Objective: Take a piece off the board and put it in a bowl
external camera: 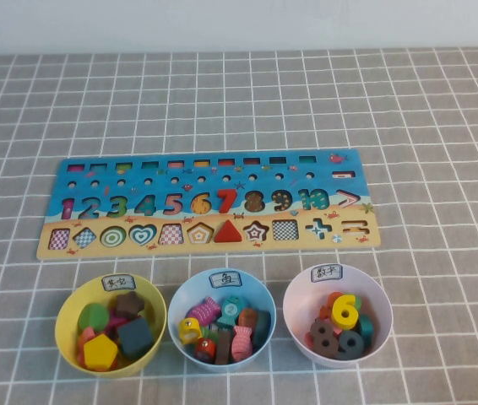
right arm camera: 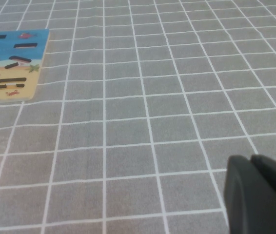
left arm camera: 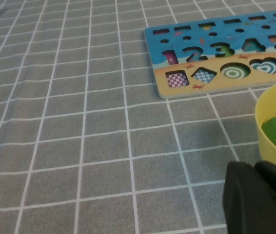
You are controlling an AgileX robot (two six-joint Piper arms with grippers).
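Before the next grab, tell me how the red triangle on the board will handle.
The red triangle looks rigid and light. It's flat, so unlikely to roll. Seated in the board, it probably offers little edge to pinch. Neither gripper is near it.

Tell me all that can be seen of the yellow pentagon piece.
The yellow pentagon piece is a small flat block, plain yellow with a matt, wood-like look. It lies face up inside the yellow bowl, at the side nearest the camera, on top of other coloured blocks. A dark blue block sits right beside it. On the board the pentagon slot is empty. Neither gripper touches it: the left gripper is shut beside the bowl, the right gripper is over bare cloth.
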